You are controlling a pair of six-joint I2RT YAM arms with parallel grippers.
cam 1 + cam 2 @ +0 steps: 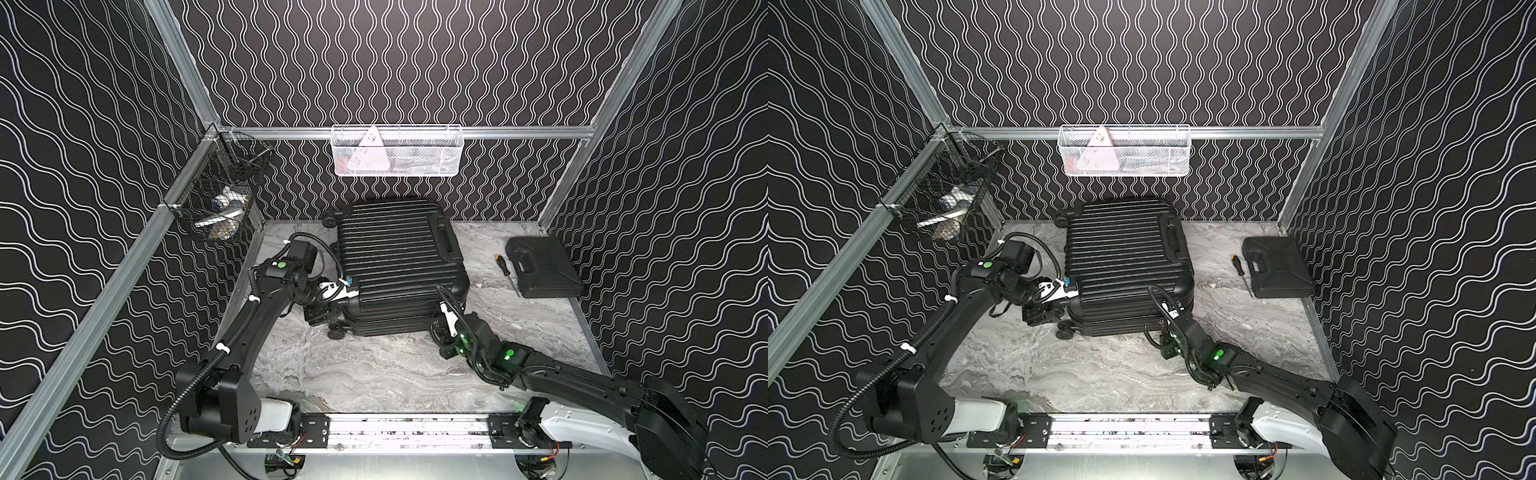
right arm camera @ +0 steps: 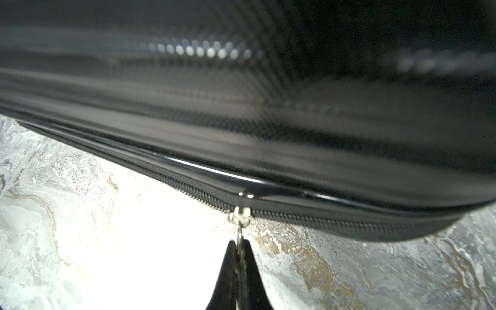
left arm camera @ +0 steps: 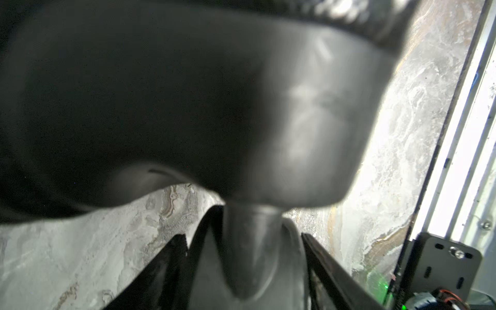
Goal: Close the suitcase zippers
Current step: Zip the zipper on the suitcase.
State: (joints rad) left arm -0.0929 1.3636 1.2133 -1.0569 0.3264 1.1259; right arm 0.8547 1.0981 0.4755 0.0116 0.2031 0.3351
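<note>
Right wrist view shows the right gripper clamped on the zipper pull at the near right corner of the suitcase, the zipper track running left-right along the near side, open stretch apparently leftward; left gripper straddles the near left wheel, grip indeterminate.

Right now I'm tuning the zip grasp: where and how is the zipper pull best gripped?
Pinch the zipper pull by its flat tab, approaching square to the suitcase seam. The tab sticks out clear of the track; the right gripper has its jaws shut on it.
</note>
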